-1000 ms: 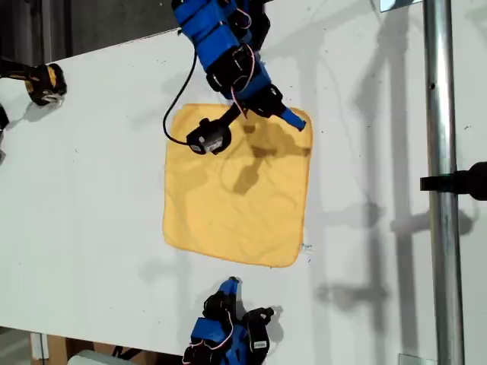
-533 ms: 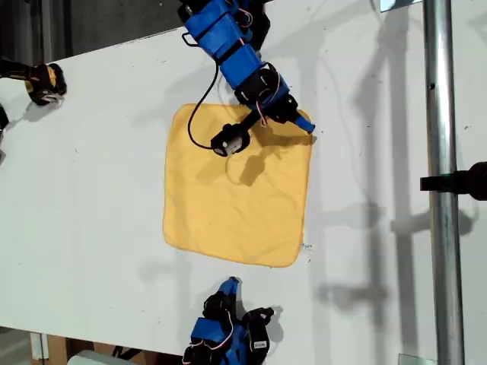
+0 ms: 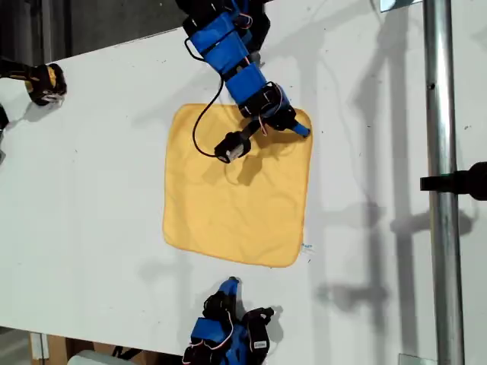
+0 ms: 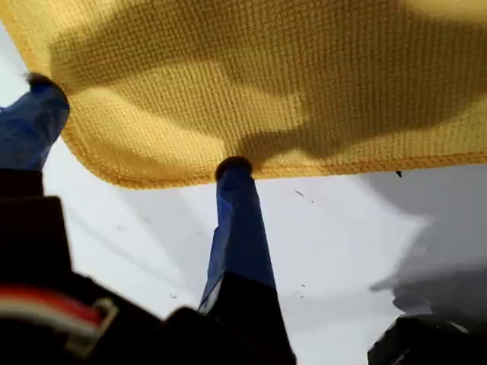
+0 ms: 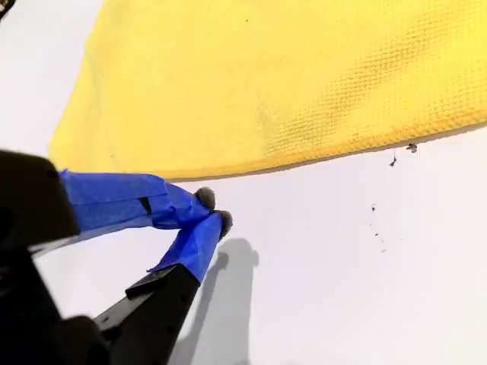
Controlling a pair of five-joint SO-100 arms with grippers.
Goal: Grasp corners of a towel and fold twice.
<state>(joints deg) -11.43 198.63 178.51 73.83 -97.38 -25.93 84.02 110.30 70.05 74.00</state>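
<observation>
My first gripper point(image 4: 137, 129), blue-taped, jaws spread at the hem of one corner point(image 3: 303, 120) of the flat square yellow-orange woven cloth towel point(image 3: 236, 194), top right in the exterior view. My second gripper point(image 5: 213, 211), fingertips together, empty, rests on the white tabletop point(image 3: 99, 198) just beside the towel's opposite edge.

The towel point(image 3: 236, 186) lies flat on the table point(image 3: 99, 190). One corner point(image 4: 114, 163) sits between the parted jaws of my first gripper point(image 4: 137, 129), just ahead of them. My second gripper point(image 5: 213, 213) rests on bare table just short of the towel's opposite edge point(image 5: 319, 156), jaws together, nothing between them.
</observation>
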